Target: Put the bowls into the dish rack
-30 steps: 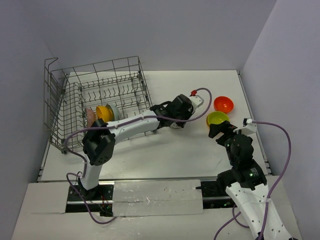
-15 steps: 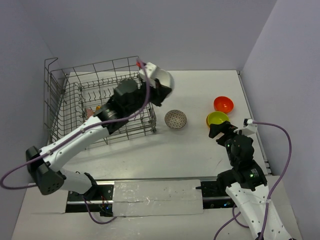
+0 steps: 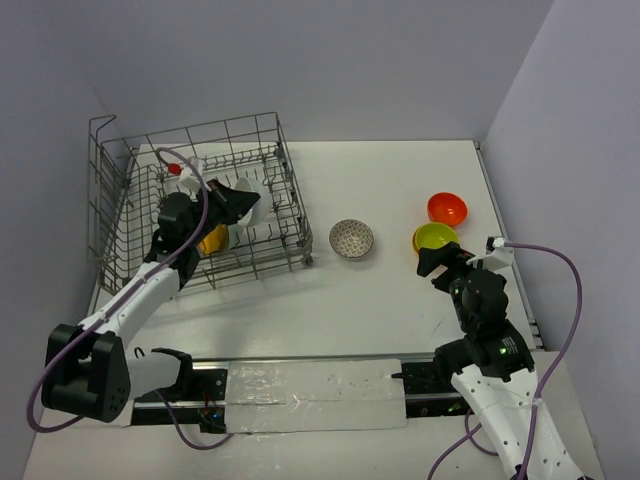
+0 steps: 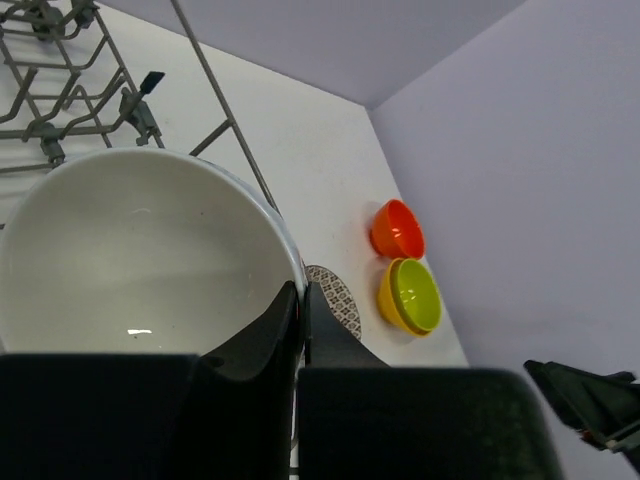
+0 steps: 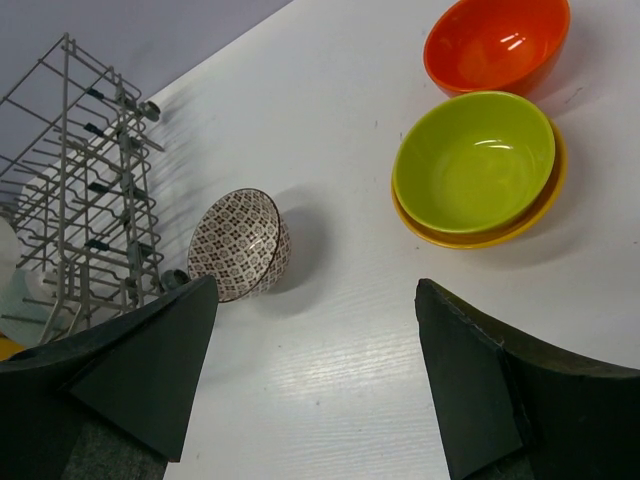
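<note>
Pinched rim at ten o'clock on the table [image 3: 380, 300]: my left gripper [image 4: 302, 298] is pressed together on the edge of the white bowl [image 4: 130, 250], holding it tilted within the wire walls of the dish rack [image 3: 120, 215], over its right half. From above I cannot tell whether the bowl touches the tines. An orange bowl [image 3: 212, 240] stands on edge in the rack, at the white bowl's seven o'clock. Outside, the speckled bowl [image 5: 240, 245] sits alone mid-table, near the rack's right corner. At three o'clock, the lime green bowl [image 5: 475, 160] is nested in a yellow bowl [image 5: 480, 238], with the red bowl [image 5: 497, 40] just beside the pair at its one o'clock. My right gripper [image 5: 320, 370] hangs spread and empty near the nested pair, at its six o'clock.
</note>
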You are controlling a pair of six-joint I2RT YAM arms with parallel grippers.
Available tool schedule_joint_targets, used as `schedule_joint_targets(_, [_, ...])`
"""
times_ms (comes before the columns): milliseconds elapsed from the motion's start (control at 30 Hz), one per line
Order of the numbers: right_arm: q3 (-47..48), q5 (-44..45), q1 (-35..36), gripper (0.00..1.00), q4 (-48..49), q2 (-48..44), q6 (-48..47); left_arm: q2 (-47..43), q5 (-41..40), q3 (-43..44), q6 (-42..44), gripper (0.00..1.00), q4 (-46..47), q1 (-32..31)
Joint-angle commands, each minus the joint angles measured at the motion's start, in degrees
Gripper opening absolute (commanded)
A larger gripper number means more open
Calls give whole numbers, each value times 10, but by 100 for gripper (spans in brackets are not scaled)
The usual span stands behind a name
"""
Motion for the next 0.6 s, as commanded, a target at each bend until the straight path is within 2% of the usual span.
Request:
schedule_joint_targets(0, [1,-2,0,87,23,0,-6,-9,92,-14,-98,0,193,42])
schedule_joint_targets(167, [-3,0,0,87,22,-7,-4,36,128,-39,-141,0,265,75])
schedule_joint_targets(300, [-5,0,0,87,25,-7,-6,69,148,-34,-156,0,286,86])
schedule_joint_targets(567, [-9,-1,0,87,29,-7,-6,92,147,-21,-152,0,251,101])
